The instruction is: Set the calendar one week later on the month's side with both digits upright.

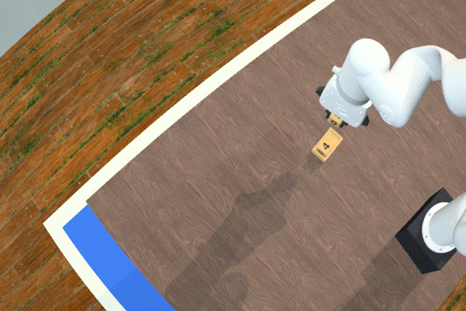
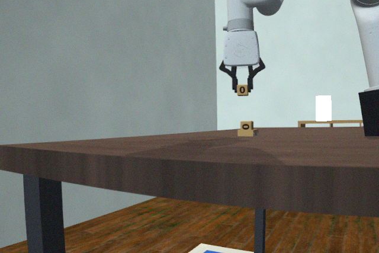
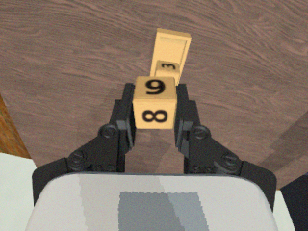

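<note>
My gripper [image 1: 336, 120] [image 2: 242, 87] [image 3: 155, 97] is shut on a wooden cube [image 1: 333, 119] [image 2: 242, 90] [image 3: 154, 103], high above the table. Its face towards the exterior camera shows an upright 0; the wrist view shows an 8 and a 6 or 9 on two other faces. The shallow wooden tray [image 1: 333, 135] [image 2: 244, 133] [image 3: 173, 46] lies on the table below, offset from the held cube. The other cube [image 1: 326, 146] [image 2: 246, 125] [image 3: 167, 66] is in one half of it, with 4 on top and a sideways 0 towards the exterior camera. The month's name is not readable.
The brown table [image 1: 233, 142] [image 2: 137, 149] carries the tray. The robot's black base block [image 1: 421, 239] [image 2: 370, 114] stands to the right. The arm's shadow falls across the table. A low shelf [image 2: 315, 122] is in the background.
</note>
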`<state>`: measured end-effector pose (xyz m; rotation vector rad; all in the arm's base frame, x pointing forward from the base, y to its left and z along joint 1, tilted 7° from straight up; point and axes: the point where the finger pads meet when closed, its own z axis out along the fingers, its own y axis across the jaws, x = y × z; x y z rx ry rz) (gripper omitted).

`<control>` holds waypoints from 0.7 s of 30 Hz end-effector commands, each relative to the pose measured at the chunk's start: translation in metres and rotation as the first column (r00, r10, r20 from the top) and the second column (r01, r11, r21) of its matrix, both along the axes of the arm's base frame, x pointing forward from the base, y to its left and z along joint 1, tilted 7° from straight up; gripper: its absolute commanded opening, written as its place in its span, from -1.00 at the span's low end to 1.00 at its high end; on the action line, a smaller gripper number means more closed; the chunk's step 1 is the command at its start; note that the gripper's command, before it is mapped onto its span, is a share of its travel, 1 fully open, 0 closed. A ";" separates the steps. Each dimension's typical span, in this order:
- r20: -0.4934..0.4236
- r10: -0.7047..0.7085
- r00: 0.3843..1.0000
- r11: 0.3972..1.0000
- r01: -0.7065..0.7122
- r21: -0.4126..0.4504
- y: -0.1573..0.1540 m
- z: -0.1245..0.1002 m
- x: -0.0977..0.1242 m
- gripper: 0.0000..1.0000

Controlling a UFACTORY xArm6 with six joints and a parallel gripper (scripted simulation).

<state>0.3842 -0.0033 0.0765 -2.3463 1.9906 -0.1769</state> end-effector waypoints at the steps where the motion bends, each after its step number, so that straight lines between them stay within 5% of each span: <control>1: -0.005 0.155 0.988 0.988 -0.155 -0.011 -0.004 0.004 0.021 -0.47; 11: -0.020 0.414 0.910 0.909 -0.414 -0.043 -0.012 0.009 0.054 -0.47; 21: -0.057 0.740 0.670 0.666 -0.742 -0.079 -0.026 0.012 0.102 -0.47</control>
